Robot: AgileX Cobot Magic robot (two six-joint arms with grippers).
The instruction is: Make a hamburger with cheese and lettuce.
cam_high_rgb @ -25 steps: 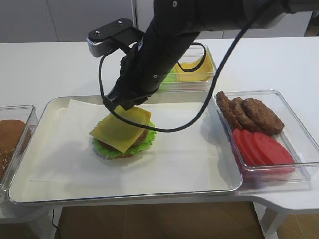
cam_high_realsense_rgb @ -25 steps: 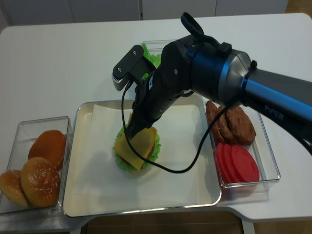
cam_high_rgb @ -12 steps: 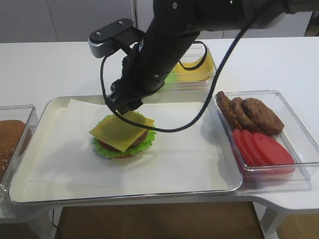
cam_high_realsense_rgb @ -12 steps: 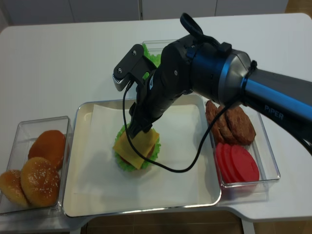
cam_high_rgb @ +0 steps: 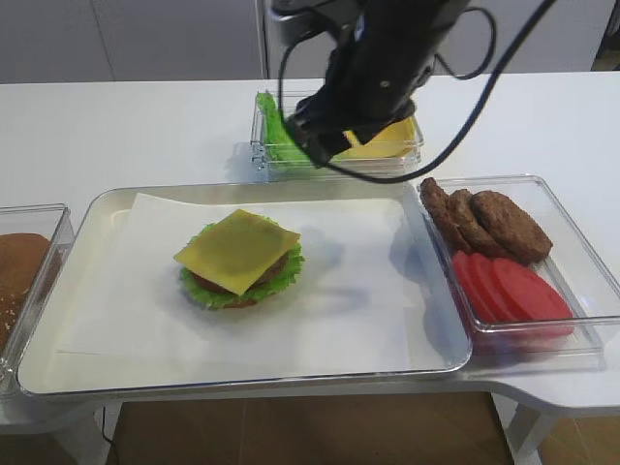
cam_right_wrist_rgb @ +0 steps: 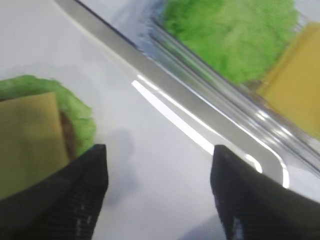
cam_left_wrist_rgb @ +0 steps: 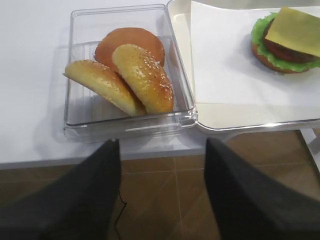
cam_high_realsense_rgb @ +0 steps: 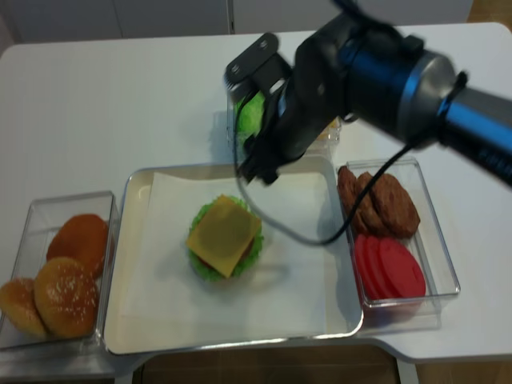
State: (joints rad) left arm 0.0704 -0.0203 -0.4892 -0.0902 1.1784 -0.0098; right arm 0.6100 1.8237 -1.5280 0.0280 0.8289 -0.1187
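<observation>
A white table (cam_high_rgb: pixel 126 126) fills the room's foreground, with pale cabinet fronts across the top of the frame behind it. Above the upper middle of the table hangs the right gripper (cam_high_rgb: pixel 315 145), its dark fingers (cam_right_wrist_rgb: pixel 80 185) spread wide with nothing between them; the wrist view shows bare paper and tray edge in the gap. Its arm and a looping black cable (cam_high_rgb: pixel 455 116) partly hide the clear tub (cam_high_rgb: pixel 262 155) just behind the tray, which holds green leaves on the left and a pile of yellow slices (cam_high_rgb: pixel 392 140) on the right.

Below the gripper, left of centre in the frame, the hamburger (cam_high_rgb: pixel 239 262) sits on white paper (cam_high_rgb: pixel 349 310) in a metal tray (cam_high_rgb: pixel 58 373). The cheese (cam_high_rgb: pixel 235 249) lies flat on top, turned cornerwise, with the patty and the lettuce (cam_high_rgb: pixel 286 269) showing under its edges. The gripper is well clear of it.

At the right, a clear box (cam_high_rgb: pixel 591 281) holds overlapping brown patties (cam_high_rgb: pixel 484 223) and red tomato slices (cam_high_rgb: pixel 509 291). At the far left another clear box (cam_left_wrist_rgb: pixel 125 125) holds sesame buns (cam_left_wrist_rgb: pixel 142 77).

The left gripper (cam_left_wrist_rgb: pixel 162 195) shows only in its own wrist view, at the bottom of the frame below the table edge, its two dark fingers standing apart and empty.
</observation>
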